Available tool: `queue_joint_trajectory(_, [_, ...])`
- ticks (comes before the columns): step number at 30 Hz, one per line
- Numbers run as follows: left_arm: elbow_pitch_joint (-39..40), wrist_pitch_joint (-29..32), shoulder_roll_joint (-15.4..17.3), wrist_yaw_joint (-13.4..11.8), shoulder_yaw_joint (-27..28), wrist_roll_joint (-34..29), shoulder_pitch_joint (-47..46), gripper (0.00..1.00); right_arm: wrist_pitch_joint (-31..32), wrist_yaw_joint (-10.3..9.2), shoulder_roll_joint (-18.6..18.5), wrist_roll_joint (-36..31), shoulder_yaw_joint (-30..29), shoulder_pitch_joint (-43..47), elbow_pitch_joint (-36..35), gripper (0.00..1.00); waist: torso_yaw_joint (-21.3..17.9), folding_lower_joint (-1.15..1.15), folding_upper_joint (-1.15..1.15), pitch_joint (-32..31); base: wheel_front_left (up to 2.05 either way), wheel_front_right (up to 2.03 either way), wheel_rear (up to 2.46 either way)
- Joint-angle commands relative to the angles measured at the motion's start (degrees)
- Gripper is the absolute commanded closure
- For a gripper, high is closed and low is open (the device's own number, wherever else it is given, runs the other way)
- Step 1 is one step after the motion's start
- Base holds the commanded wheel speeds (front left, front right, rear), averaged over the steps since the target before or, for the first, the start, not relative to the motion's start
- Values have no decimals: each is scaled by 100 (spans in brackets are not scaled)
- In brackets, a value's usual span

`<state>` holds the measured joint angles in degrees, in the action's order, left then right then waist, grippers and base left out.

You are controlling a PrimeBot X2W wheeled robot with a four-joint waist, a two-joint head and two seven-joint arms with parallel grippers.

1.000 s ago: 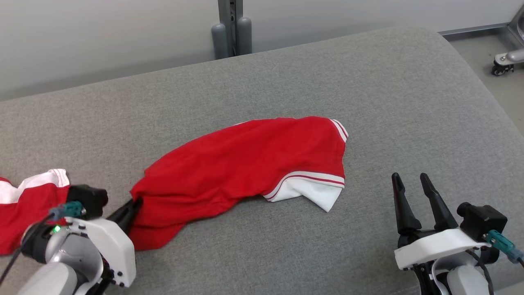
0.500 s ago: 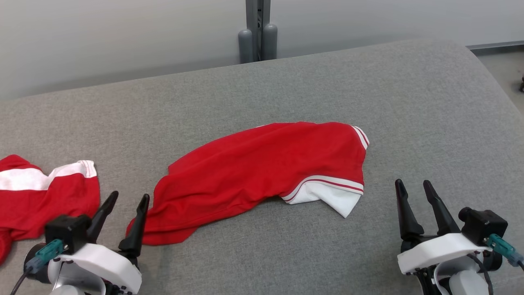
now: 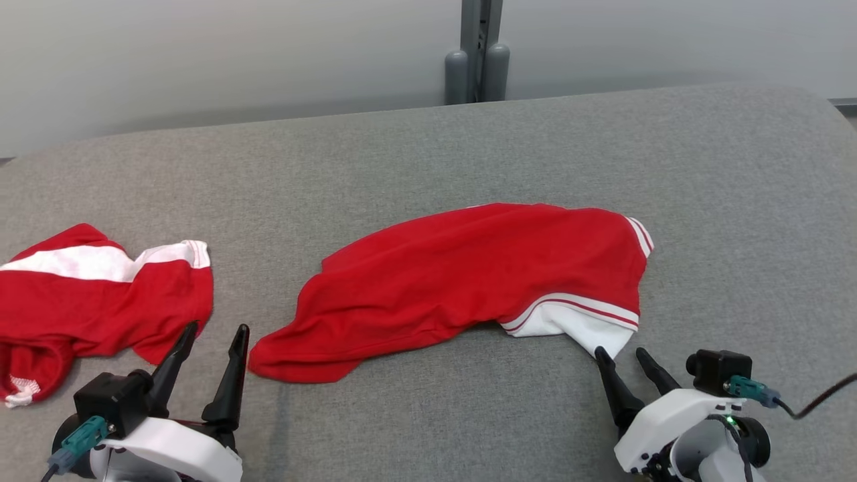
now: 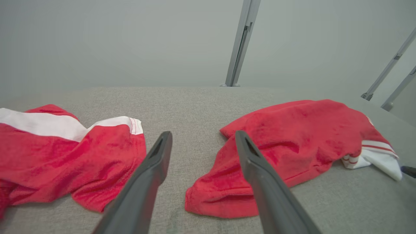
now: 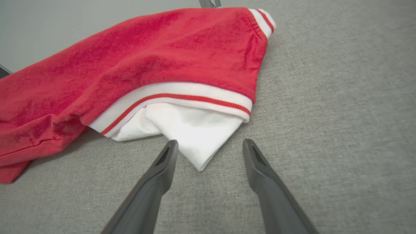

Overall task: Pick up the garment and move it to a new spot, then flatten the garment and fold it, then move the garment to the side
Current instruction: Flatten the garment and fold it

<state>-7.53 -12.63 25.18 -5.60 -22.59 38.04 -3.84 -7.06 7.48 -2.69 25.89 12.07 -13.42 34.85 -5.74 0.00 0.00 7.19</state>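
The red garment (image 3: 469,268) lies crumpled along the middle of the grey upholstered surface (image 3: 402,154), closer to its near edge than its far one; its white-trimmed end with the white fabric corner (image 5: 195,130) points towards the right edge; the left hand (image 3: 217,328) sits low by the near edge with fingers spread and nothing between them, just beside the garment's left end but not touching it; the right hand (image 3: 618,351) is spread too, empty, its tips flanking that white corner; a second red-and-white garment (image 3: 100,301) is bunched towards the left edge, apart from the first.
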Motion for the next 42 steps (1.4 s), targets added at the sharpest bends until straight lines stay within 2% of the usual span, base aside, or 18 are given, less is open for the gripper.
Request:
queue_joint_trajectory(1, [-30, -14, 10, 29, -1, -9, -86, 0, 134, 3, -40, 112, -4, -138, 186, 0, 113, 0, 0, 17, 0, 0, 0])
queue_joint_trajectory(8, [-134, -36, -52, 87, -52, 31, -135, 0, 164, 3, -37, 301, 69, -370, 492, 0, 293, 0, 0, 16, 0, 0, 0])
queue_joint_trajectory(9, [-149, -38, -57, 87, -55, 39, -131, 0, 128, 3, -36, 310, 77, -395, 522, 30, 311, 0, 0, 17, 0, 0, 0])
queue_joint_trajectory(10, [-172, -39, -61, 93, -59, 50, -127, 0, 83, 3, -37, 314, 84, -422, 554, 70, 325, 0, 0, 17, 0, 0, 0])
queue_joint_trajectory(11, [-194, -41, -62, 99, -61, 58, -129, 0, 59, 3, -38, 327, 84, -443, 581, 100, 339, 0, 0, 18, 0, 0, 0])
queue_joint_trajectory(18, [-278, -36, -80, 111, -99, 76, -142, 0, -319, 3, -36, 357, 71, -497, 516, 100, 397, 0, 0, 1, 0, 0, 0])
queue_joint_trajectory(22, [-314, -13, -92, 140, -126, 118, -124, 0, -376, 3, -37, 671, 145, -293, 28, 100, 442, 0, 0, -13, 0, 0, 0])
queue_joint_trajectory(26, [-334, 8, -128, 146, -160, 138, -148, 0, -86, 3, -34, 829, 72, -183, -645, 100, 520, 0, 0, -1, 0, 0, 0])
queue_joint_trajectory(27, [-341, 16, -127, 156, -174, 148, -165, 0, 159, 3, -49, 796, 30, -277, -916, 100, 571, 0, 0, 34, 0, 0, 0])
queue_joint_trajectory(30, [-354, 10, -119, 208, -179, 167, -245, 0, 548, 3, -60, 808, -82, -596, -1077, 100, 681, 0, 0, 139, 0, 0, 0])
queue_joint_trajectory(35, [-438, -12, -146, 311, -188, 210, -365, 0, 951, 3, -85, 697, -375, -1397, -635, 100, 945, 0, 0, 343, 0, 0, 0])
queue_joint_trajectory(41, [-607, -56, -184, 443, -193, 248, -492, 0, 950, 3, -132, 728, -636, -2265, 372, 100, 1181, 0, 0, 497, 0, 0, 0])
queue_joint_trajectory(42, [-637, -64, -190, 453, -192, 252, -519, 0, 924, 3, -125, 737, -645, -2383, 544, 91, 1195, 0, 0, 506, 0, 0, 0])
